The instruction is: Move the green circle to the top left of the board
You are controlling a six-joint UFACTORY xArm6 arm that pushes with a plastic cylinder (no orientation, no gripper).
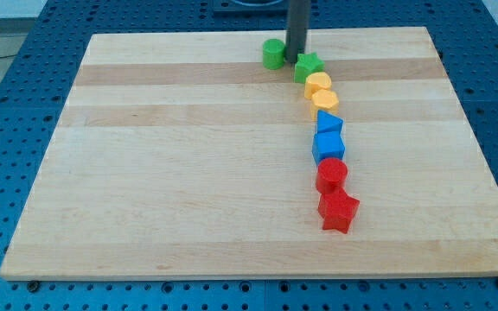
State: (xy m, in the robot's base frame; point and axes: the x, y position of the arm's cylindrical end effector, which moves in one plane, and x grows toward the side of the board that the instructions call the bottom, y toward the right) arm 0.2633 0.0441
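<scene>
My wooden board [188,173] lies on a blue pegboard table [7,104]. On it — a green circle [273,53], green star [308,66], two yellow blocks [321,91], two blue blocks [328,138], a red cylinder [331,175] and red star [337,210].

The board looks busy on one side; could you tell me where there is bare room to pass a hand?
The board is bare left of the green circle and the chain; a narrower strip lies right of it. Crowded: my tip sits between the green circle and green star, then yellow, blue and red blocks.
</scene>
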